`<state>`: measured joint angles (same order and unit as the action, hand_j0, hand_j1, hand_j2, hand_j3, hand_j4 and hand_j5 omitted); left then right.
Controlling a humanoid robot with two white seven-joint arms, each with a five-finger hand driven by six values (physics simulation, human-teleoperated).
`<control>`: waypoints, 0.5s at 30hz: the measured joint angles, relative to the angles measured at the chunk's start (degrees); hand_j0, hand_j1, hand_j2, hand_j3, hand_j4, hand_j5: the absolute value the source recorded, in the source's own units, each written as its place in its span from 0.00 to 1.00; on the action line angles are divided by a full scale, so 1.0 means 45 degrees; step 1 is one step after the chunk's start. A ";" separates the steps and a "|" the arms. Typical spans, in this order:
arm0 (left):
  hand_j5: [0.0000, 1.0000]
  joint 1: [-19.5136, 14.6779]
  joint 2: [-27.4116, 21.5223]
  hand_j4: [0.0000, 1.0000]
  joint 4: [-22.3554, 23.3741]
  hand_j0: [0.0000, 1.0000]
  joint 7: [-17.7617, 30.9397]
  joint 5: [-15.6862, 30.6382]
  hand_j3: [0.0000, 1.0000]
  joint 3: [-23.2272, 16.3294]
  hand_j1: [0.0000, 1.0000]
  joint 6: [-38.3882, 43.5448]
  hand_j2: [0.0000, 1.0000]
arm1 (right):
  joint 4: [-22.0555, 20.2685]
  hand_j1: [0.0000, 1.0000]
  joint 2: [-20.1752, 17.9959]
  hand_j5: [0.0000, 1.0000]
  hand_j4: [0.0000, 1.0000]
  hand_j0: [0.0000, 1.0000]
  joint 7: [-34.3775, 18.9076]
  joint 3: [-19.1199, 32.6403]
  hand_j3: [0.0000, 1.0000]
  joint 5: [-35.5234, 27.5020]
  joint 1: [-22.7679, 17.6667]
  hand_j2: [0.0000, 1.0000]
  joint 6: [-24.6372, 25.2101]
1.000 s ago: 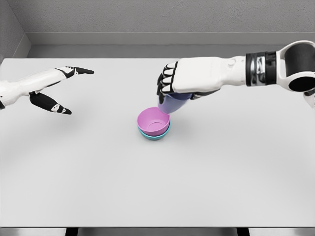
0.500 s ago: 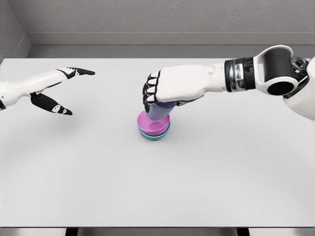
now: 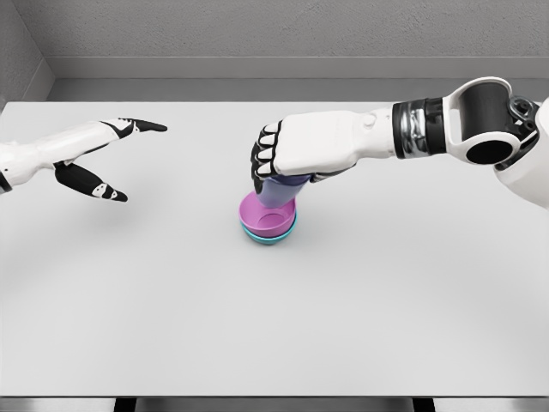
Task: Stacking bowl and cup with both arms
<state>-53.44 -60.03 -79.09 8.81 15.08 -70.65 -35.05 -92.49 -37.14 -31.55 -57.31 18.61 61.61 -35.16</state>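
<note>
A pale grey tabletop (image 3: 171, 309) runs back to a grey wall (image 3: 257, 30). At the left, the left robot hand (image 3: 94, 159) hovers with fingers spread, holding nothing. Mid-table, a pink bowl (image 3: 268, 219) sits nested in a teal bowl (image 3: 273, 239); the right robot hand (image 3: 287, 154) grips a purple cup (image 3: 279, 190) tilted over them

A pale grey counter (image 3: 274, 326) fills most of the view, its surface smooth and evenly lit with only soft shadows. Behind it runs a lighter ledge (image 3: 257, 67) under a textured grey wall (image 3: 257, 26). Another grey wall (image 3: 17, 51) closes the left corner. The counter's front edge shows dark below
</note>
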 measured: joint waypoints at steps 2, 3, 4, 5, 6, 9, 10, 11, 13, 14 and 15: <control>1.00 0.0000 0.0001 1.00 0.0000 1.00 0.0000 0.0000 1.00 -0.0002 1.00 0.0000 1.00 | -0.0005 0.66 0.0008 0.66 0.66 0.66 0.0003 -0.0019 0.66 -0.0006 0.0000 0.66 0.0001; 1.00 0.0000 0.0002 1.00 -0.0001 1.00 0.0000 0.0000 1.00 -0.0003 1.00 0.0000 1.00 | -0.0007 0.66 0.0011 0.66 0.66 0.66 -0.0003 -0.0059 0.66 -0.0009 0.0039 0.66 0.0002; 1.00 0.0000 0.0002 1.00 -0.0001 1.00 0.0000 0.0000 1.00 -0.0004 1.00 0.0000 1.00 | -0.0009 0.66 0.0013 0.66 0.66 0.66 -0.0004 -0.0095 0.66 -0.0008 0.0078 0.66 0.0001; 1.00 0.0000 0.0002 1.00 -0.0001 1.00 0.0000 0.0001 1.00 -0.0004 1.00 0.0000 1.00 | -0.0010 0.66 0.0014 0.66 0.66 0.66 -0.0005 -0.0124 0.66 -0.0010 0.0078 0.66 0.0001; 1.00 -0.0001 0.0003 1.00 -0.0001 1.00 0.0000 -0.0002 1.00 -0.0004 1.00 0.0000 1.00 | -0.0015 0.66 0.0015 0.66 0.66 0.66 -0.0005 -0.0147 0.66 -0.0005 0.0039 0.66 0.0000; 1.00 0.0020 0.0003 1.00 -0.0001 1.00 0.0001 0.0000 1.00 -0.0005 1.00 0.0000 1.00 | -0.0027 0.66 0.0027 0.66 0.66 0.66 0.0006 -0.0201 0.66 -0.0029 0.0039 0.66 0.0000; 1.00 -0.0001 0.0003 1.00 -0.0001 1.00 0.0001 -0.0001 1.00 -0.0006 1.00 0.0000 1.00 | -0.0027 0.66 0.0034 0.66 0.66 0.66 0.0012 -0.0223 0.66 -0.0039 0.0039 0.66 0.0000; 1.00 0.0000 0.0001 1.00 -0.0001 1.00 0.0000 0.0001 1.00 -0.0009 1.00 0.0000 1.00 | -0.0026 0.66 0.0035 0.66 0.66 0.66 0.0018 -0.0241 0.66 -0.0046 0.0039 0.66 0.0000; 1.00 0.0000 -0.0007 1.00 -0.0001 1.00 0.0002 0.0001 1.00 -0.0017 1.00 0.0000 1.00 | -0.0023 0.67 0.0036 0.67 0.67 0.67 0.0022 -0.0262 0.67 -0.0055 0.0039 0.67 -0.0001; 1.00 0.0020 -0.0010 1.00 -0.0001 1.00 0.0002 0.0002 1.00 -0.0020 1.00 0.0000 1.00 | -0.0026 0.67 0.0037 0.67 0.67 0.67 0.0025 -0.0265 0.67 -0.0059 0.0039 0.67 -0.0001; 1.00 -0.0001 -0.0012 1.00 -0.0001 1.00 0.0001 0.0005 1.00 -0.0022 1.00 0.0000 1.00 | -0.0028 0.67 0.0037 0.67 0.67 0.67 0.0022 -0.0268 0.67 -0.0061 0.0039 0.67 0.0000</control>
<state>-53.44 -60.08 -79.10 8.82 15.10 -70.74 -35.05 -92.61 -36.97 -31.45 -58.51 18.34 61.79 -35.16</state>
